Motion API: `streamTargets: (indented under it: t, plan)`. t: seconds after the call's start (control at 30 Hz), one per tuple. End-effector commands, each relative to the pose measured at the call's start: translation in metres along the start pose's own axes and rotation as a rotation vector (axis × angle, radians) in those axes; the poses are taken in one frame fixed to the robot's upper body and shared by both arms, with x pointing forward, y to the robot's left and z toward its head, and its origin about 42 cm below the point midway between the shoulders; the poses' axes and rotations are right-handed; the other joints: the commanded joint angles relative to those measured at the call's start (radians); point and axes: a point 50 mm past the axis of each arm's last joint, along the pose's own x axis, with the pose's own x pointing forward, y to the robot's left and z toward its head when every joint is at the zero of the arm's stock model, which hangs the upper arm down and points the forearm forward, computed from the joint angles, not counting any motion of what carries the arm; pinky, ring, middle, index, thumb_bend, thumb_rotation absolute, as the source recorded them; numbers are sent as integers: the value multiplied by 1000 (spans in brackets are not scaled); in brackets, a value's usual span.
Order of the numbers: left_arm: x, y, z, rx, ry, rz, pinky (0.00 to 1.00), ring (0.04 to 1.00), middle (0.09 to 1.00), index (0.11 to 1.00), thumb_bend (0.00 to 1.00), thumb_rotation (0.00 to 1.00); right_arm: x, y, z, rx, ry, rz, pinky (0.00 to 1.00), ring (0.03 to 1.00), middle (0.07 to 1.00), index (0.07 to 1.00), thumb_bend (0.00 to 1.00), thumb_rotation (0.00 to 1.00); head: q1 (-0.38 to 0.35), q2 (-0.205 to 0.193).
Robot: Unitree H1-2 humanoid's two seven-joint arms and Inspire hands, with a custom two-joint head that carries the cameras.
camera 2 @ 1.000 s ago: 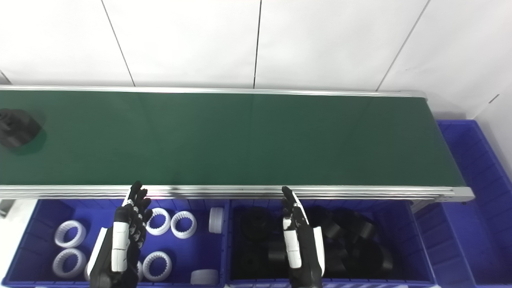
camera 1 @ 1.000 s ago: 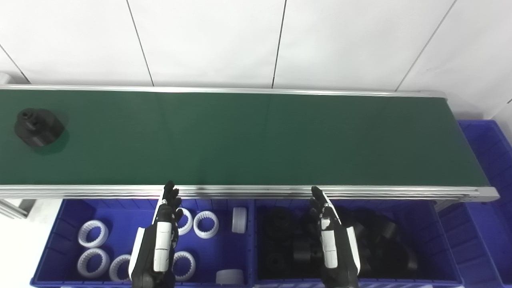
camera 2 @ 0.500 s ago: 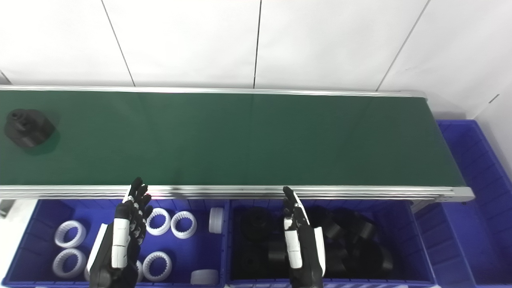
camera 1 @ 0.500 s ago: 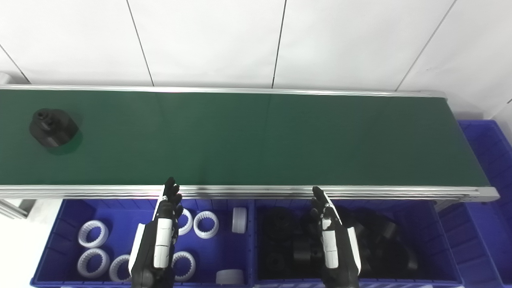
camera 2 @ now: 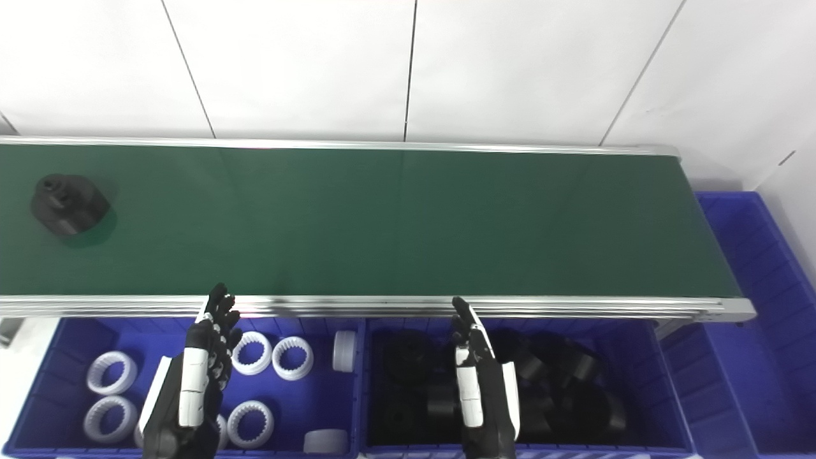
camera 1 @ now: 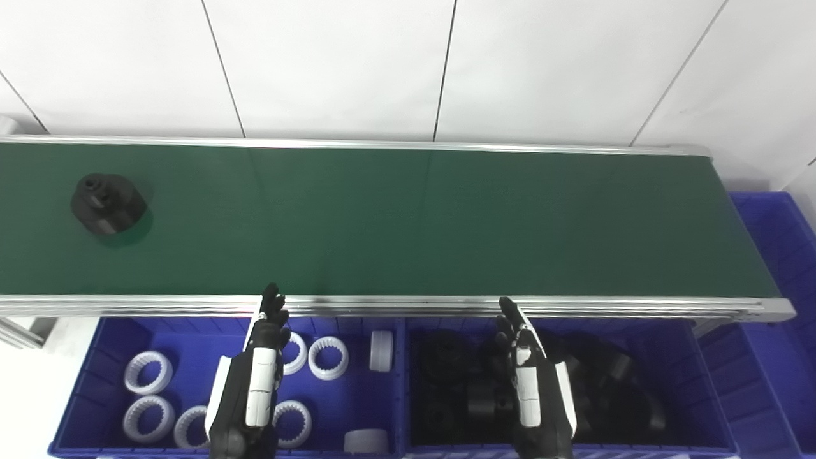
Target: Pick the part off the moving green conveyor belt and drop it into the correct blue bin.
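A black round part (camera 1: 107, 204) with a small hub on top rides on the green conveyor belt (camera 1: 408, 223), far to the left. My left hand (camera 1: 250, 389) hovers open over the left blue bin (camera 1: 108, 338), which holds white toothed rings. Above the neighbouring blue bin (camera 1: 701, 382) of black parts, my right hand (camera 1: 532, 392) is held open too, its fingers straight. Both hands sit just short of the belt's near rail and hold nothing. The part is well to the left of my left hand.
An aluminium rail (camera 1: 395, 306) edges the belt's near side. A third blue bin (camera 1: 778, 255) stands past the belt's right end. White wall panels rise behind the belt. White rings (camera 1: 329, 357) and black parts (camera 1: 446, 357) lie loose in their bins.
The black part has travelled to the right along the belt. Both hands have stayed almost where they were, open.
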Motion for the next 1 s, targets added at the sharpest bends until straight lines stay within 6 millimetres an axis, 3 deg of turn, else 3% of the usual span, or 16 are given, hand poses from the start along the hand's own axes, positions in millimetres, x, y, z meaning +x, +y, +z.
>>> streamTargets:
  t: [0.0, 0.7, 0.9, 0.93, 0.97]
  plan:
    - [-1, -2, 9, 6, -32, 3, 1000, 1000, 1000, 1000, 539, 1000, 0, 1, 10, 10, -40, 7, 939, 943, 956, 913, 838, 1000, 1, 0]
    - [-2, -3, 7, 3, -18, -5, 1000, 1000, 1000, 1000, 545, 1000, 0, 1, 8, 12, -35, 11, 930, 936, 947, 909, 832, 1000, 5, -5]
    - [-3, -7, -1, -22, -9, 2, 1000, 1000, 1000, 1000, 547, 1000, -2, -5, 1, 3, -42, 15, 920, 939, 952, 906, 808, 1000, 75, -82]
    - [-4, -10, -5, -33, -4, 1, 1000, 1000, 1000, 1000, 550, 1000, -3, -8, -1, 2, -40, 15, 919, 940, 953, 907, 808, 1000, 107, -113]
    - [-4, -11, -7, -45, 0, 0, 1000, 1000, 1000, 1000, 552, 999, -3, -10, -3, 5, -38, 15, 921, 943, 956, 910, 812, 1000, 107, -113]
